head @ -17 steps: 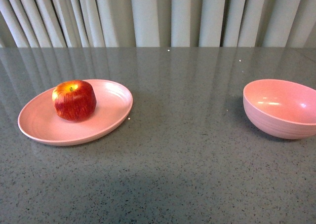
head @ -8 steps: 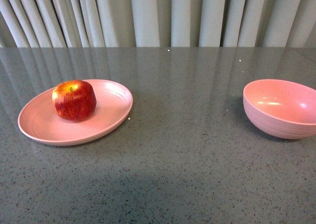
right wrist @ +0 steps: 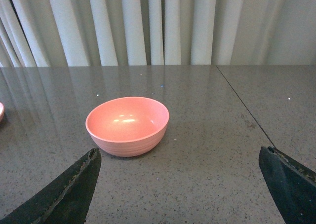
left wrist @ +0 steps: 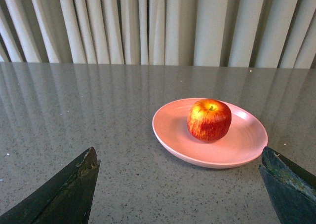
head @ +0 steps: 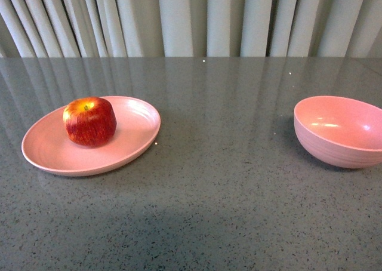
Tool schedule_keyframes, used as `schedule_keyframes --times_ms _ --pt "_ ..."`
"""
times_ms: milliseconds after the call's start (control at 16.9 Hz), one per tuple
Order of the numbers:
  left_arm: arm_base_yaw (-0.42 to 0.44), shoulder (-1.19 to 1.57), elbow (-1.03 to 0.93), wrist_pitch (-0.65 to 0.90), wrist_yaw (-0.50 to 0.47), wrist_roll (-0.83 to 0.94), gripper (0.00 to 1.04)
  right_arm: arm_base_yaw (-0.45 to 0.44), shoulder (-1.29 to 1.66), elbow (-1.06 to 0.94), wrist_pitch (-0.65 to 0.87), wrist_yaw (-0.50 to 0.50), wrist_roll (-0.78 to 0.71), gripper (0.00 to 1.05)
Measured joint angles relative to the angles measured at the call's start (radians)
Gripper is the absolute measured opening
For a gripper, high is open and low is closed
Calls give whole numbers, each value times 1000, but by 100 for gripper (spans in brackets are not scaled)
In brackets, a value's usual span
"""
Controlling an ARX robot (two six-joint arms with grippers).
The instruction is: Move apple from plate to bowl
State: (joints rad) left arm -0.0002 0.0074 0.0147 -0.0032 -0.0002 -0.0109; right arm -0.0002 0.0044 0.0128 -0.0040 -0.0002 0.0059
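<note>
My left gripper is spread wide and holds nothing. In its wrist view the two dark jaws stand far apart, with the apple and its plate lying between and well beyond them. My right gripper is open just as far and is also empty, its jaws framing the bowl from a distance. Neither arm shows in the front view.

The apple sits upright on the shallow pink plate, stem up, near the middle of it. The plate lies on my left side of the grey speckled table. The deep pink bowl is empty and stands well apart from the plate, over on my right.

I judge that the transfer has not yet begun and the step in hand is the reach for the apple. My left arm is the one lined up on it.

The next move calls for bringing the left gripper forward and down until the jaws straddle the apple at its widest part. Then I close evenly on both sides. The fruit is round and smooth-skinned, so if one jaw touches first it could roll across the plate. The plate looks light, so it could slide too. Once I have a grip, I need to lift clear of the raised rim before carrying the apple across to the bowl.
</note>
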Motion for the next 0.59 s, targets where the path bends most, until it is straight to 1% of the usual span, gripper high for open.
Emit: schedule_keyframes --times_ms 296,355,414,474,592 --pt "0 0 0 0 0 0 98 0 0 0 -4 3 5 98" --pt "0 0 0 0 0 0 98 7 17 2 -16 39 64 98" --pt "0 0 0 0 0 0 98 6 63 13 21 47 106 98" --pt "0 0 0 0 0 0 98 5 123 43 82 47 117 98" --pt "0 0 0 0 0 0 98 -11 314 139 260 3 121 98"
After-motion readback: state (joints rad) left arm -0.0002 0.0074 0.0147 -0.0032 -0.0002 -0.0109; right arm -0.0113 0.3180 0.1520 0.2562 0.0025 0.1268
